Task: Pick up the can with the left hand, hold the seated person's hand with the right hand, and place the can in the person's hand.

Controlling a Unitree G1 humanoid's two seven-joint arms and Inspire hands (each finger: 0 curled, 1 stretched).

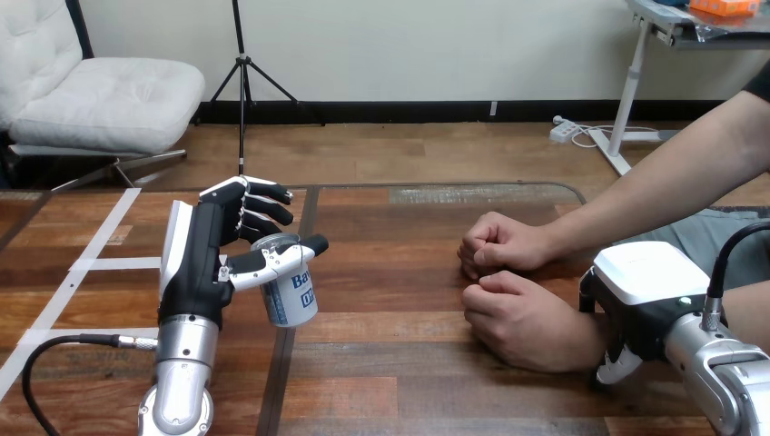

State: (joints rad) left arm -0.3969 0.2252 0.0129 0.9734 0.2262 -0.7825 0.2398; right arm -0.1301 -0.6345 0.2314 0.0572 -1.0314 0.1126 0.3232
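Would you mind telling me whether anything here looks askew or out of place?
The can sits tilted in the left hand, not upright. Nothing looks spilled or damaged.

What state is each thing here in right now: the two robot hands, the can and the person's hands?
Left hand: shut, fingers curled above the can, thumb against it.
Can: tilted, held in the left hand.
Right hand: round the wrist of the person's nearer hand; grip cannot be told.
Person's nearer hand: closed fist, resting on the table.
Person's farther hand: closed fist, touching the nearer one.
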